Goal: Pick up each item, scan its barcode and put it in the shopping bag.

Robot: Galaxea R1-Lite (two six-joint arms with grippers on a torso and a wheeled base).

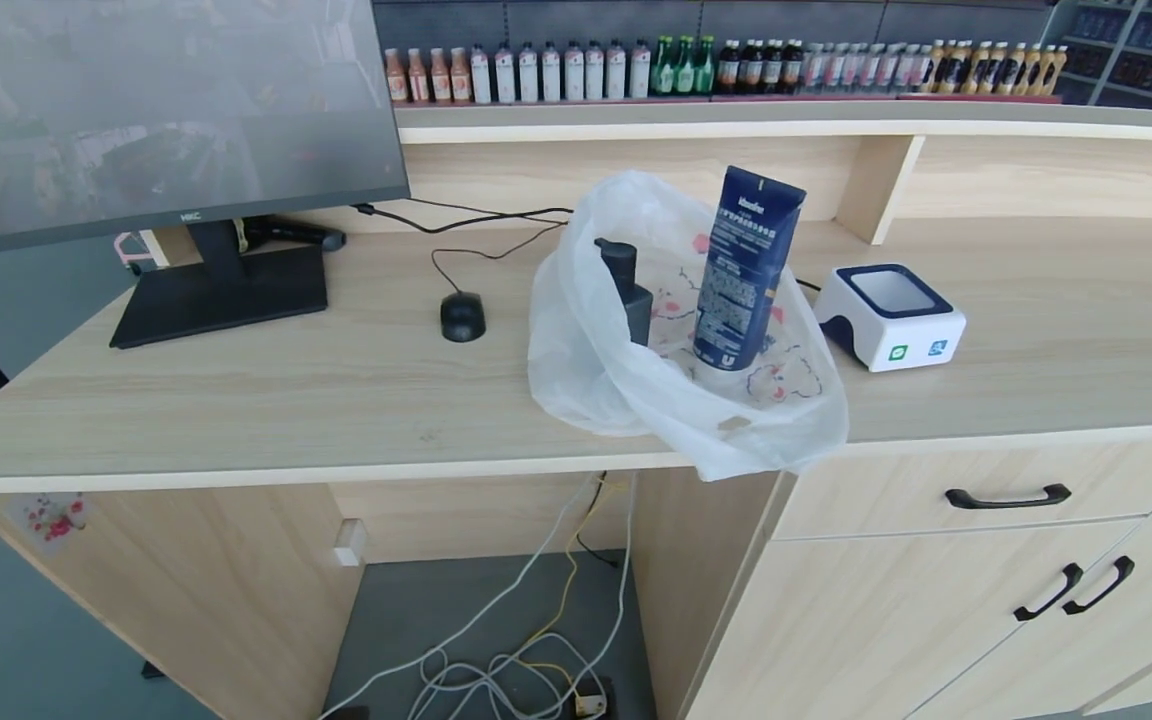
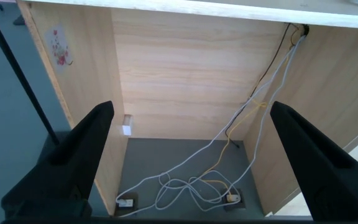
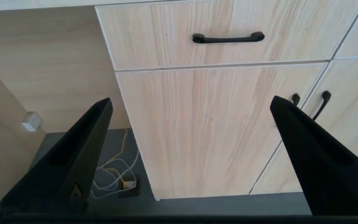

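Note:
A clear plastic shopping bag (image 1: 626, 390) lies open on the wooden counter (image 1: 236, 390), its lip hanging over the front edge. Inside it stand a dark blue tube (image 1: 746, 270) on its cap and a black pump bottle (image 1: 626, 285). To the right of the bag sits a white and blue barcode scanner (image 1: 891, 315). My left gripper (image 2: 191, 155) is open below counter height, facing the recess under the counter with its cables (image 2: 204, 180). My right gripper (image 3: 191, 155) is open too, facing the drawer front (image 3: 229, 68) and cabinet doors.
A monitor (image 1: 156, 110) on a black stand (image 1: 221, 290) fills the counter's left. A black mouse (image 1: 462, 316) lies between it and the bag. A raised shelf (image 1: 796, 125) runs behind, with several bottles (image 1: 716, 68) farther back. Black handles (image 1: 1008, 497) stick out below right.

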